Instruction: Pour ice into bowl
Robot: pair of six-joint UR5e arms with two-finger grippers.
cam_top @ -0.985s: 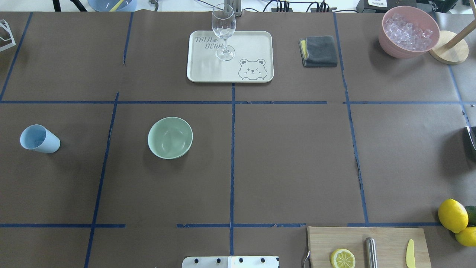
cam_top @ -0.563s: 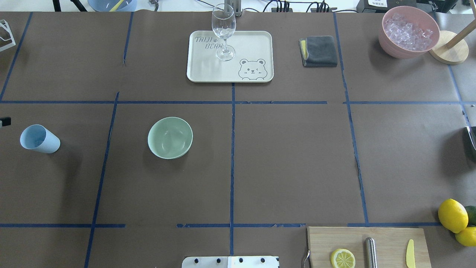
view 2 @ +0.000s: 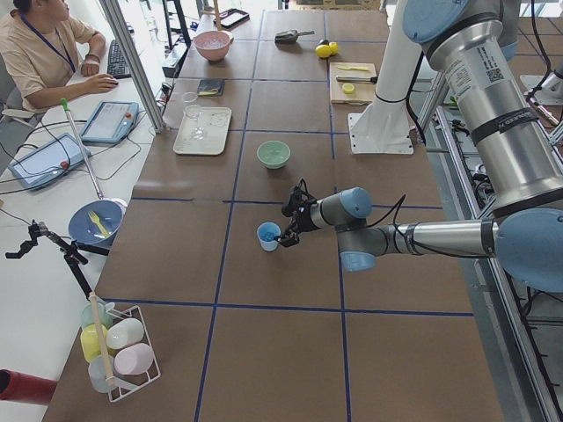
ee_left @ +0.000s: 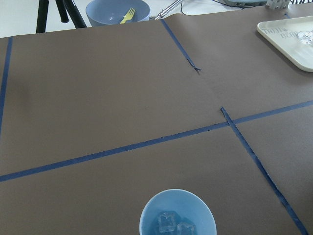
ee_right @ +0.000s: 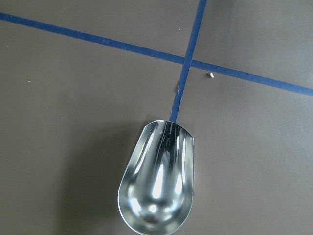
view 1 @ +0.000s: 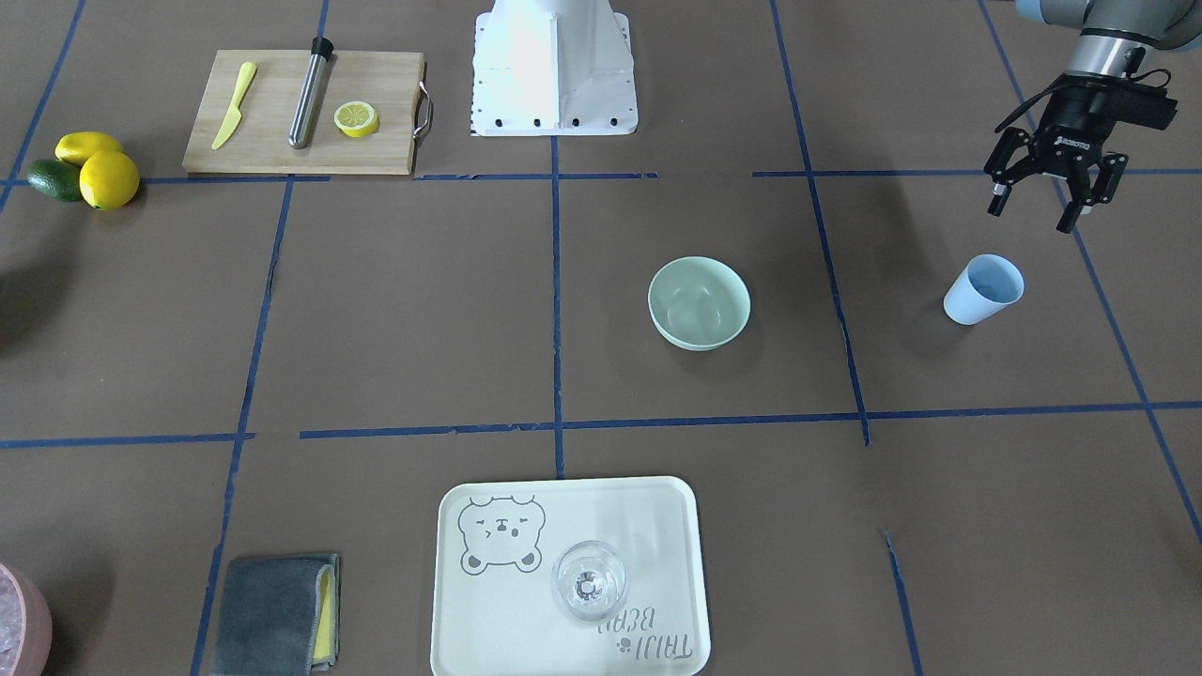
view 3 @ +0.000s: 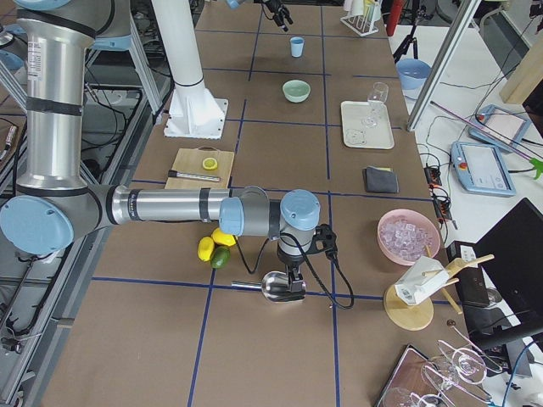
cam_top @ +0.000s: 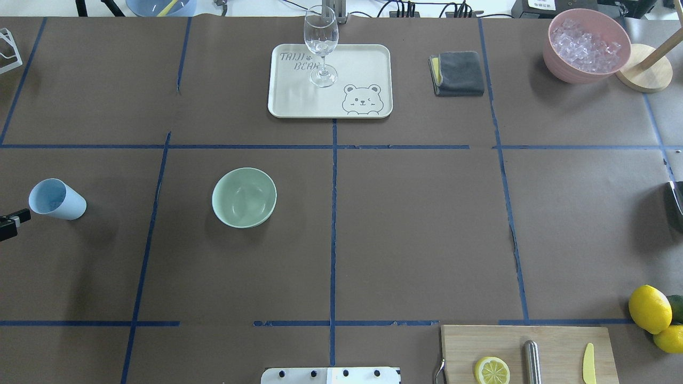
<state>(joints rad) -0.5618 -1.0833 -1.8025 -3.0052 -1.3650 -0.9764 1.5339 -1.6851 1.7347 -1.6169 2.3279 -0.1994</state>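
The pale mint-green bowl [cam_top: 244, 197] stands upright left of the table's middle; it also shows in the front-facing view [view 1: 700, 302]. A light blue cup [cam_top: 56, 199] stands near the left edge, apart from the bowl. The left wrist view shows a few clear ice cubes [ee_left: 171, 224] in the bottom of the cup [ee_left: 177, 215]. My left gripper [view 1: 1031, 214] is open and empty, hovering just beside the cup [view 1: 983, 288] on the robot's side. My right gripper [view 3: 293, 284] hangs over a metal scoop [ee_right: 156, 181] at the table's right end. I cannot tell if it is open or shut.
A cream tray [cam_top: 373, 58] with a wine glass [cam_top: 320, 45] stands at the back centre. A grey cloth [cam_top: 459, 73] and a pink container of ice [cam_top: 586, 45] are at the back right. A cutting board [cam_top: 560, 341] and lemons [cam_top: 649, 308] are at the front right.
My left gripper has come into the overhead view at the left edge. It moved toward the robot's side and now sits next to the blue cup. Cup and bowl have not moved.
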